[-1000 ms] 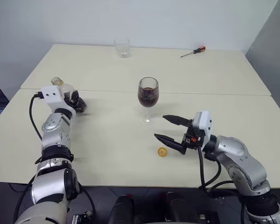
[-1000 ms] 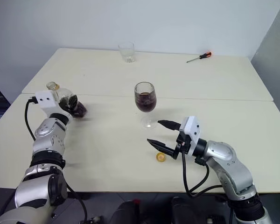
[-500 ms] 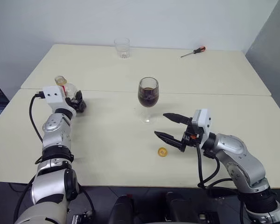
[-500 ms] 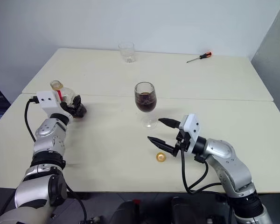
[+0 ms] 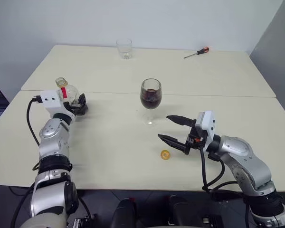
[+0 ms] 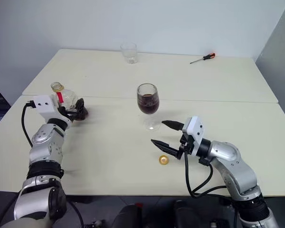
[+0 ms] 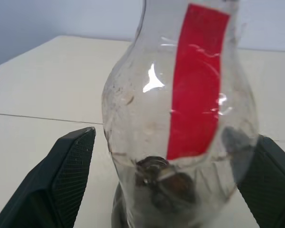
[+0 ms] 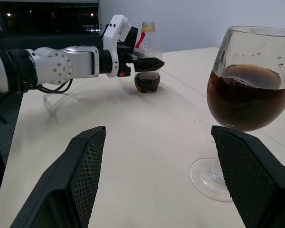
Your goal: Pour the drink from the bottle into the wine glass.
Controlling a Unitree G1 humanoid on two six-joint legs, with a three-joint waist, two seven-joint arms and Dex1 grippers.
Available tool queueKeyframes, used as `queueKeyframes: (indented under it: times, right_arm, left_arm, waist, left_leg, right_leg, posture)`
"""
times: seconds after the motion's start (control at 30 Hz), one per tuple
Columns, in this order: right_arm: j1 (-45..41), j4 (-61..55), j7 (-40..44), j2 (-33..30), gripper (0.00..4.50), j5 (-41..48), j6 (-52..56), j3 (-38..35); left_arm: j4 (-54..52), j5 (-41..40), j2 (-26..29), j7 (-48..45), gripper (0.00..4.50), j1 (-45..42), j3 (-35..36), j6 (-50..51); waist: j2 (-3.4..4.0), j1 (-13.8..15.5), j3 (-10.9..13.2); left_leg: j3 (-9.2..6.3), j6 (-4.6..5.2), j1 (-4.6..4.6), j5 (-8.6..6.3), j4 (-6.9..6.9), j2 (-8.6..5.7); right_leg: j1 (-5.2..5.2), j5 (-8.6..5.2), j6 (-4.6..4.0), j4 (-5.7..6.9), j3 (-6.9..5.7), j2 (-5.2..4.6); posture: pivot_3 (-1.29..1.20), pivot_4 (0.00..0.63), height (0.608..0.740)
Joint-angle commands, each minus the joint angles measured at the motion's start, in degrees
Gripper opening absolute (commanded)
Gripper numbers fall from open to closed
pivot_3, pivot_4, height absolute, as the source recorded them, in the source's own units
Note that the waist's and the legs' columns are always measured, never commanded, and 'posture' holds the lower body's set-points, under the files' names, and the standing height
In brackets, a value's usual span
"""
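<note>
Pour looks done: wine glass [image 5: 150,94] mid-table holds the drink [image 8: 247,103]. Bottle [image 6: 68,100] stands upright at far left, nearly empty, left gripper [image 7: 171,183] jaws released either side of it. Right gripper [image 5: 175,130] spread, empty, beside the glass. Next: back the left arm off without tipping the bottle.

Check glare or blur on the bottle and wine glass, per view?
Left wrist view: bottle very close and soft, white glints beside its red label. Right wrist view: wine glass sharp, small highlights on the bowl, gripper fingers sharp too. Head views: even light, faint shadows on the table.
</note>
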Motion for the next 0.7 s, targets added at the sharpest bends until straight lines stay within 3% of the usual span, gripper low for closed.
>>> queueKeyframes:
  times: [0.03,0.47,0.7]
  right_arm:
    - [0.4,-3.0,0.1,-0.9,3.79,0.8,-0.4,-2.0]
    - [6.2,-9.3,-4.6,-3.3,3.79,3.2,4.6,-7.7]
    - [8.8,-11.4,-21.5,1.8,3.79,1.0,11.8,-14.4]
  left_arm:
    - [-10.2,-2.3,0.2,0.8,4.49,3.1,1.1,4.7]
    - [-37.7,-9.7,0.0,3.6,4.49,20.3,5.0,22.1]
    - [-52.3,-11.4,-0.4,4.8,4.49,28.2,3.3,29.3]
  waist:
    - [0.0,0.0,0.0]
    - [0.0,0.1,0.0]
    - [-0.02,0.1,0.0]
  left_leg:
    - [-0.02,0.0,0.0,0.0,0.0,0.01]
    - [-0.06,-0.01,0.04,0.0,-0.07,0.08]
    - [-0.03,-0.03,0.08,0.01,-0.15,0.03]
  right_leg:
    - [0.01,0.0,0.0,0.0,0.0,0.0]
    - [0.06,-0.01,0.0,-0.04,0.01,-0.06]
    - [0.09,-0.02,0.01,-0.07,0.05,-0.13]
  posture:
    - [0.0,0.15,0.74]
    - [0.0,0.15,0.74]
    - [0.0,0.15,0.74]
